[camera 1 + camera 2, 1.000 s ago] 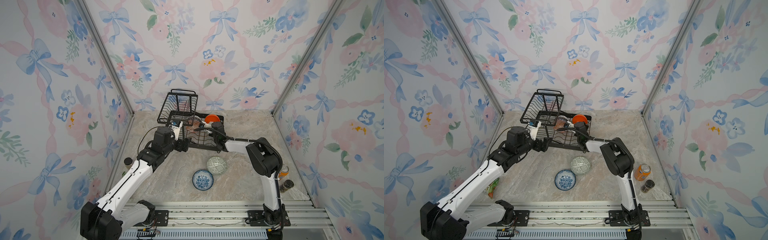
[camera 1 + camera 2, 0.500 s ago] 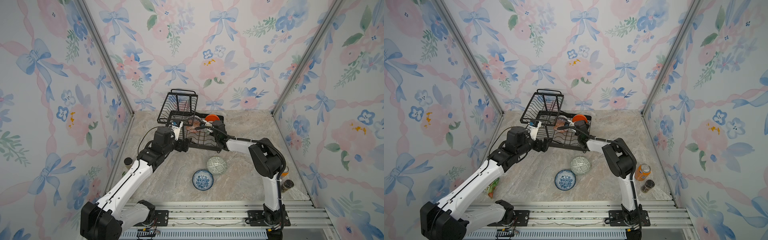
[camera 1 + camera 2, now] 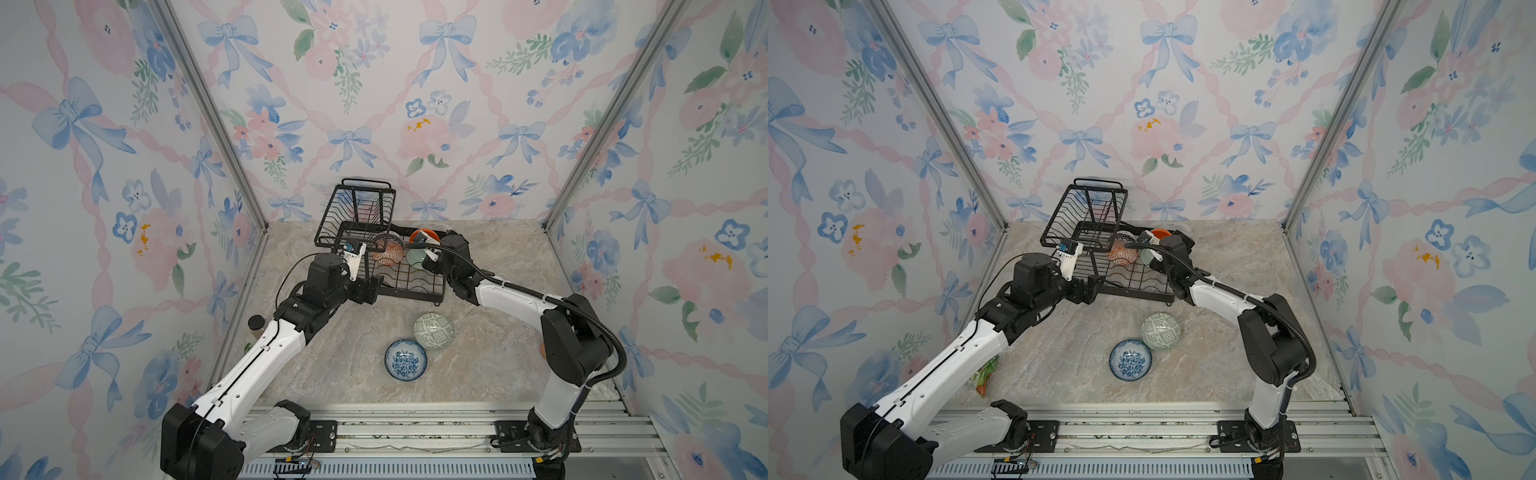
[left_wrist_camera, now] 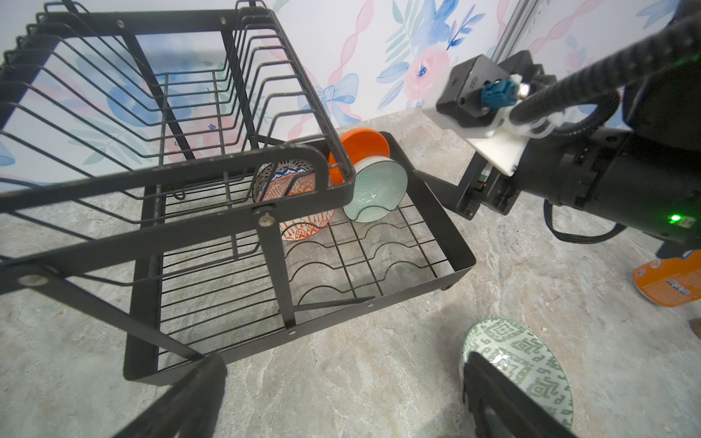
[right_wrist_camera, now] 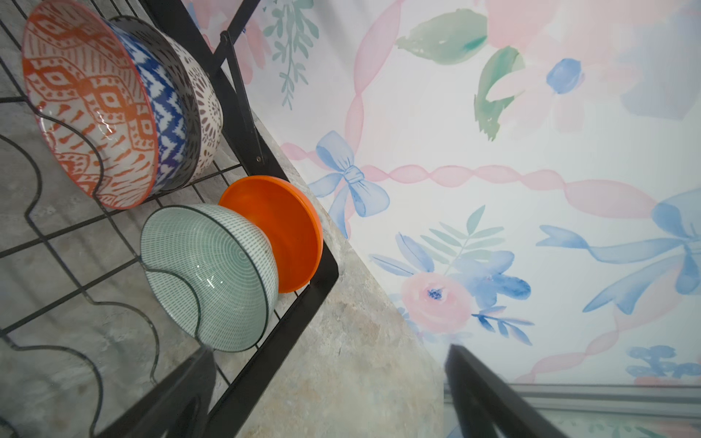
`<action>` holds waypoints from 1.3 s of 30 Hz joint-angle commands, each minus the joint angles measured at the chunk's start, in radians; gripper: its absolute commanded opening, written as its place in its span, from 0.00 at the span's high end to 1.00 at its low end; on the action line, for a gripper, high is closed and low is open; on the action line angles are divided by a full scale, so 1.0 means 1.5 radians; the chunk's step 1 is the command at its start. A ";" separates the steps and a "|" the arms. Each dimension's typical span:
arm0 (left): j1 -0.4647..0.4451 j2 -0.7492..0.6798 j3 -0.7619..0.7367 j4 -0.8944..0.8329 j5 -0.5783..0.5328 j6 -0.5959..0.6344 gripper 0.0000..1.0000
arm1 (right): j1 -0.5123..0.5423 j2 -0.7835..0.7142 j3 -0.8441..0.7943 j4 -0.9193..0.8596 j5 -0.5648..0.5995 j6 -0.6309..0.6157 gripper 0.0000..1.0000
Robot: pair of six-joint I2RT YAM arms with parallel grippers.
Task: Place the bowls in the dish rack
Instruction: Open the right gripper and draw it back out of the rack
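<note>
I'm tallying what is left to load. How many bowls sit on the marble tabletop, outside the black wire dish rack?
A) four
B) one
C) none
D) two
D: only the blue-white floral bowl and the green-white geometric bowl rest on the marble tabletop, in front of the black wire dish rack.

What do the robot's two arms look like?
The left arm and right arm have smooth white tubes joined by chunky black joints. A ribbed black cable runs along the right arm, and a little green light glows near its wrist. The left pincer and right pincer are black.
</note>
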 commanded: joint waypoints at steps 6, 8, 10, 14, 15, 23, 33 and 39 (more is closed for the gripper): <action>-0.012 -0.012 -0.032 0.012 -0.002 0.004 0.02 | 0.002 -0.233 -0.111 -0.143 -0.179 0.262 0.03; -0.015 -0.026 -0.046 0.011 -0.006 -0.001 0.02 | 0.002 -0.284 -0.130 -0.182 -0.219 0.313 0.03; -0.017 -0.042 -0.059 0.008 -0.004 -0.008 0.02 | 0.001 -0.316 -0.116 -0.264 -0.235 0.357 0.03; -0.025 -0.056 -0.062 -0.024 -0.004 -0.020 0.02 | 0.006 -0.337 -0.041 -0.482 -0.277 0.407 0.03; -0.030 -0.056 -0.058 -0.038 -0.010 -0.020 0.02 | 0.006 -0.341 -0.027 -0.522 -0.278 0.414 0.03; -0.062 -0.045 -0.067 -0.087 0.014 -0.063 0.02 | -0.011 -0.353 0.017 -0.717 -0.391 0.453 0.03; -0.112 -0.052 -0.132 -0.135 0.003 -0.127 0.02 | -0.012 -0.356 -0.035 -0.698 -0.404 0.463 0.03; -0.160 -0.051 -0.195 -0.136 -0.007 -0.185 0.02 | -0.013 -0.340 -0.052 -0.689 -0.399 0.469 0.03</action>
